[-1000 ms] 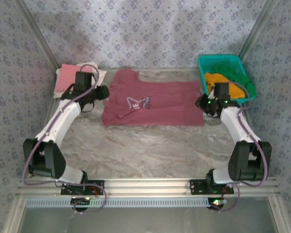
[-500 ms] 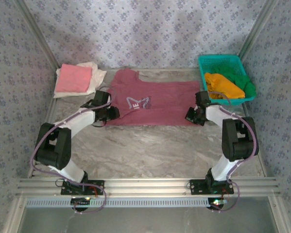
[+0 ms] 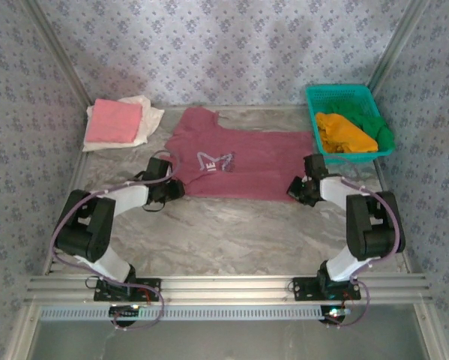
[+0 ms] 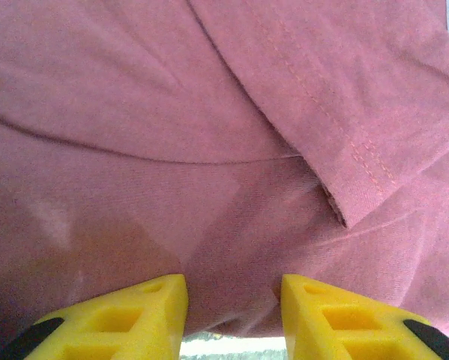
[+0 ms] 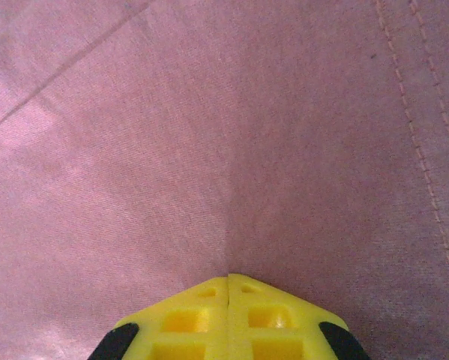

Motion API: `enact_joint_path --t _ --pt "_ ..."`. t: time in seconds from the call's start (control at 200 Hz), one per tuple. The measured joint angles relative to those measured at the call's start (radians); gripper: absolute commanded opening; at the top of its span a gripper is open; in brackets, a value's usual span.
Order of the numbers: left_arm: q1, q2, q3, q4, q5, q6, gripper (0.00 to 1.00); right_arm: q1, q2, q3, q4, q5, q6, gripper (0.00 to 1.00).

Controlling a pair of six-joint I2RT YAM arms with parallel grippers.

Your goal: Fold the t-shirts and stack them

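Note:
The maroon t-shirt (image 3: 254, 161) with its white print lies spread across the middle of the table. My left gripper (image 3: 173, 187) is at its near left corner. The yellow fingers (image 4: 134, 315) stand partly apart with a bunched fold of maroon cloth (image 4: 172, 112) filling the gap between them, just above the hem. My right gripper (image 3: 297, 189) is at the near right corner. Its fingertips (image 5: 228, 277) meet, and the maroon cloth (image 5: 209, 112) creases into them. A pink t-shirt (image 3: 113, 122) lies folded on a cream one (image 3: 151, 114) at the back left.
A teal mesh basket (image 3: 340, 90) at the back right holds an orange t-shirt (image 3: 344, 133) and a green one (image 3: 381, 133). Bare marble tabletop (image 3: 231, 232) stretches between the shirt and the arm bases. Patterned walls close in the back and sides.
Both grippers have come down from above the shirt's sides to its near corners. The right gripper has shut, the left has narrowed on cloth, and the shirt's left side has shifted.

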Motion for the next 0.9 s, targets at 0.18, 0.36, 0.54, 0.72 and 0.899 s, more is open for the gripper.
enact_joint_path --t 0.18,0.36,0.54,0.72,0.899 --pt "0.0 -0.117 -0.078 -0.068 0.0 -0.031 0.42 0.0 -0.121 -0.099 -0.059 -0.024 0.04 0.0" --pt "0.003 -0.194 -0.006 -0.207 -0.008 -0.034 0.47 0.005 -0.127 -0.068 -0.122 -0.033 0.043 0.0" --pt "0.014 -0.194 0.176 -0.246 0.001 -0.035 0.54 0.042 -0.127 0.041 -0.142 -0.037 0.043 0.0" --pt "0.013 -0.109 0.203 -0.245 0.028 -0.051 0.55 0.05 -0.12 0.067 -0.133 -0.032 0.039 0.0" --pt "0.013 0.006 0.201 -0.241 0.047 -0.064 0.54 0.049 -0.059 0.067 -0.121 -0.032 0.038 0.0"
